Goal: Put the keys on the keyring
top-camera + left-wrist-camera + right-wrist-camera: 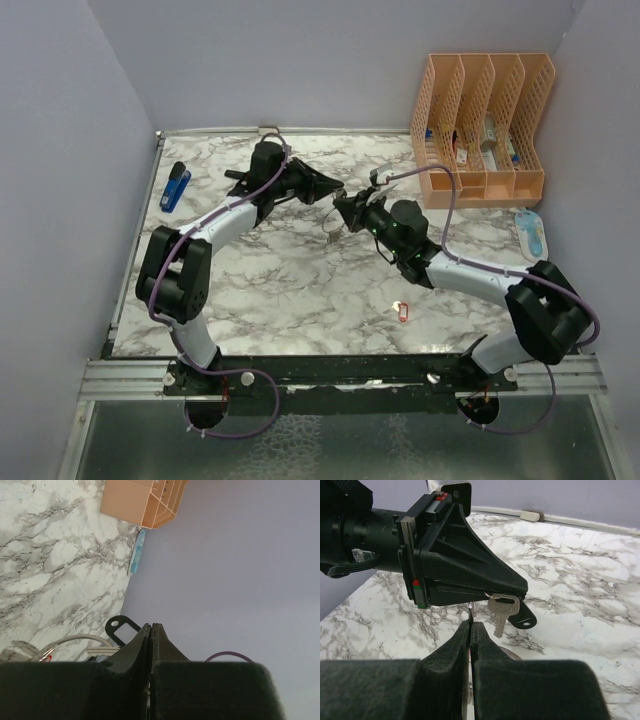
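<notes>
Marbled worktop (270, 290) spread beneath two arms meeting left of the orange file rack (480, 130). The left end effector (151, 626), pressed together, pinched the keyring (493, 595), a silver key (499, 614) and dark-headed key (524, 620) dangling. The right end effector (471, 627) was clamped together. A red-tagged key (402, 311) lay well in front of the rack.

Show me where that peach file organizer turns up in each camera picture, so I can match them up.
Top external: the peach file organizer stands at the far right corner of the table.
Left wrist: it sits at the top edge, near the centre, seen tilted.
Right wrist: not in it.
Shared landmark: the marbled table shows in all three; the pale blue object beside the organizer shows in the first two.
</notes>
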You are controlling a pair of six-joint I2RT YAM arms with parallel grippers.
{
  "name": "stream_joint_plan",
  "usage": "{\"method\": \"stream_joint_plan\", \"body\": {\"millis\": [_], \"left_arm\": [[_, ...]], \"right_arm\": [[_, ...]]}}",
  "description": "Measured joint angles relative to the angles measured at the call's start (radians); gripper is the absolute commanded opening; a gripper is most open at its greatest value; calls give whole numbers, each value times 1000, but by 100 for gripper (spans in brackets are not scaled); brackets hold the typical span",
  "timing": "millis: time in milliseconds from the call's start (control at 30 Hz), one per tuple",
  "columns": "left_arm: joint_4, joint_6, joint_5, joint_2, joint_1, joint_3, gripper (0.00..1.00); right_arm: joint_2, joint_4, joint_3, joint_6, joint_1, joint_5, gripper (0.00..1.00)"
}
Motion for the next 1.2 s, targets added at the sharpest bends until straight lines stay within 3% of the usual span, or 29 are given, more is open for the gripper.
{"method": "stream_joint_plan", "body": {"millis": [633, 1200], "left_arm": [[76, -79, 27, 0, 2, -33, 0], [88, -100, 31, 0, 3, -36, 0]], "right_arm": [[-53, 62, -19, -75, 1, 73, 1], [4, 117, -19, -85, 7, 83, 1]]}}
